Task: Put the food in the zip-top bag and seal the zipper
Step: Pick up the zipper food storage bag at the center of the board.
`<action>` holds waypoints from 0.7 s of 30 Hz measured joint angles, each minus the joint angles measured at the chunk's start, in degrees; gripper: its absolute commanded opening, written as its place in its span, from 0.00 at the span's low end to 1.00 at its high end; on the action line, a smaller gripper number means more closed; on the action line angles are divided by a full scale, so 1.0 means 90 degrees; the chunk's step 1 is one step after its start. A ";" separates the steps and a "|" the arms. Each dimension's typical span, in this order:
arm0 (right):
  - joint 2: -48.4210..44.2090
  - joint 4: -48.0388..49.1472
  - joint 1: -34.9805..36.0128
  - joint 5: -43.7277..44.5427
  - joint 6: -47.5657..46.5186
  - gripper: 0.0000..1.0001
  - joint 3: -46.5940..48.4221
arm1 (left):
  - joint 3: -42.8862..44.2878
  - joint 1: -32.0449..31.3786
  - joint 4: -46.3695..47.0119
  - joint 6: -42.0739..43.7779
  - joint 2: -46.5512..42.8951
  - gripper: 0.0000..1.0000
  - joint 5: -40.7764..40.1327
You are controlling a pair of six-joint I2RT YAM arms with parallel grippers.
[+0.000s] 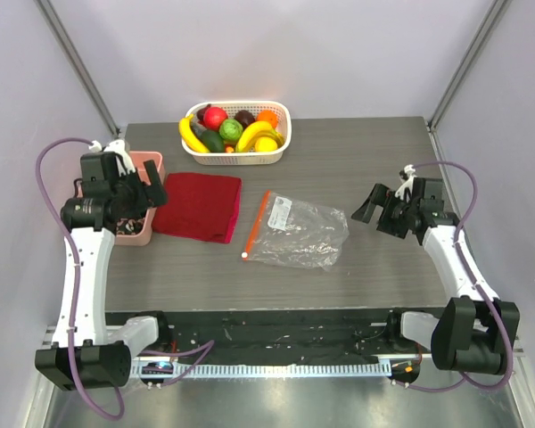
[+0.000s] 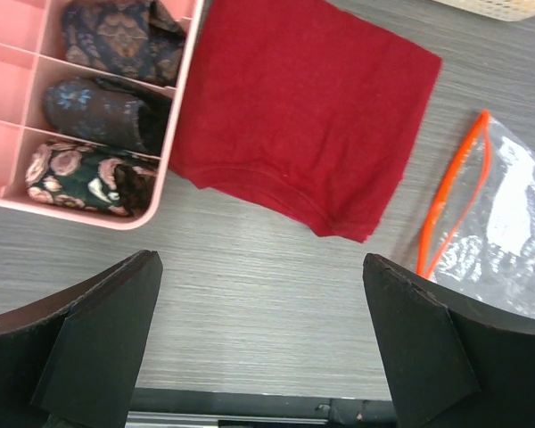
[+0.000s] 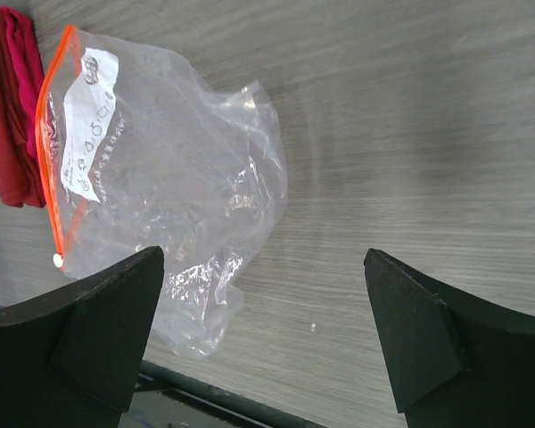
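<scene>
The food [image 1: 232,130], glossy toy fruits and vegetables, lies piled in a white slotted basket [image 1: 283,134] at the back of the table. The zip-top bag [image 1: 300,234] [image 2: 508,223] [image 3: 160,169] lies flat and crinkled mid-table, its orange-red zipper [image 1: 256,223] [image 2: 446,201] [image 3: 45,152] along its left edge with a white tip towards me. My left gripper [image 1: 154,192] [image 2: 259,259] hovers open near a pink box, well left of the bag. My right gripper [image 1: 369,210] [image 3: 263,252] hangs open to the right of the bag. Neither holds anything.
A folded dark red cloth [image 1: 198,205] [image 2: 303,116] [image 3: 9,107] lies between the pink box and the bag. The pink divided box [image 1: 148,161] [image 2: 174,116] holds rolled patterned fabrics. Grey walls and metal posts enclose the table's back and sides.
</scene>
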 measured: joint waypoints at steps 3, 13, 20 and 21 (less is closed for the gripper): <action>0.0223 0.0250 0.0000 -0.0233 0.0304 1.00 -0.0418 | -0.0117 0.0000 0.0131 -0.0090 -0.0151 1.00 0.0267; 0.1547 0.1207 0.0044 -0.1139 0.1095 0.91 -0.0867 | -0.1217 0.0000 0.1008 -0.0517 -0.1202 1.00 0.1477; 0.2788 0.1707 0.0202 -0.1766 0.1268 0.65 -0.0617 | -0.2327 0.0000 0.1698 -0.0814 -0.1013 1.00 0.2749; 0.2939 0.1770 0.0223 -0.1809 0.1260 0.61 -0.0534 | -0.2514 0.0000 0.1838 -0.0886 -0.1003 1.00 0.2958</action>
